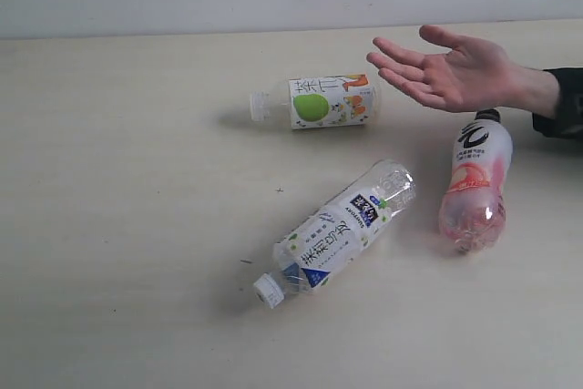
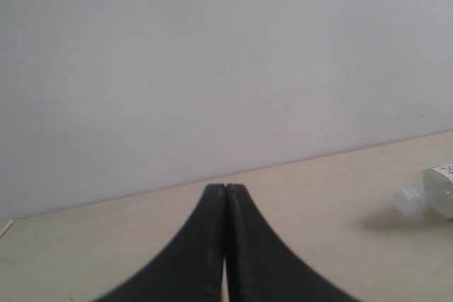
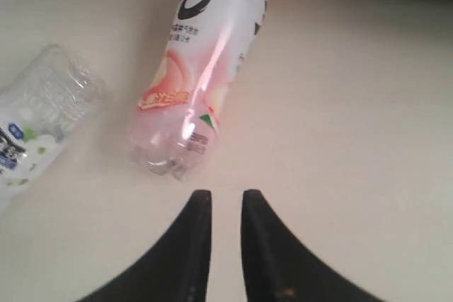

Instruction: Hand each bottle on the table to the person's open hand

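Bottles point(image 1: 337, 230), three, lying on table point(image 1: 109, 225); person's open hand point(image 1: 455, 75) palm-up, fingers point(image 1: 401, 56) spread; left gripper point(image 2: 225, 186) pressed together, right gripper point(image 3: 221, 194) slightly parted.

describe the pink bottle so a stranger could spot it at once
On the cream table, find the open hand at the right. The pink bottle lies on its side just beside it. It alone is pink with a black mark; the apple bottle and blue-label bottle have white labels.
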Controlling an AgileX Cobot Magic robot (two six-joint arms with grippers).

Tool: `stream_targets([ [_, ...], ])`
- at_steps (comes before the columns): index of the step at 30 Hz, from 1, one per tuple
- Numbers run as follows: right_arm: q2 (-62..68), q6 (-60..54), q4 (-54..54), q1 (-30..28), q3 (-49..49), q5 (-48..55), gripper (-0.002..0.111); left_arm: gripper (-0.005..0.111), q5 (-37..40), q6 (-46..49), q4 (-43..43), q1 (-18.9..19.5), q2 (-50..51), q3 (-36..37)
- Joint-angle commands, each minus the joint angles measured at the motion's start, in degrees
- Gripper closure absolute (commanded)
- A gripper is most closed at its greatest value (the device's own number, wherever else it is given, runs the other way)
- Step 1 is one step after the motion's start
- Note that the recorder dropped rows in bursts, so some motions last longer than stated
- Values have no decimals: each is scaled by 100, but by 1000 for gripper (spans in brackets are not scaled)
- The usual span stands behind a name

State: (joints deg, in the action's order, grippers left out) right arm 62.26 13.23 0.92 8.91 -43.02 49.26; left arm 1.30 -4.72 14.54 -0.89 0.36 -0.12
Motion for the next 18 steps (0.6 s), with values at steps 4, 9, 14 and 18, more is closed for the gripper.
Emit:
stream_targets([
  [4,1121,203,370,-25,-273,-884,60,107,-12,-2,9,18,-36,12],
  [9,1600,203,296,-25,-273,-1431,36,107,-12,-2,9,18,-36,12],
  [14,2081,241,296,-25,-273,-2020,34,107,-12,-2,9,18,-36,12],
  [18,2475,241,306,-25,-273,-2252,31,107,-12,-2,9,18,-36,12],
])
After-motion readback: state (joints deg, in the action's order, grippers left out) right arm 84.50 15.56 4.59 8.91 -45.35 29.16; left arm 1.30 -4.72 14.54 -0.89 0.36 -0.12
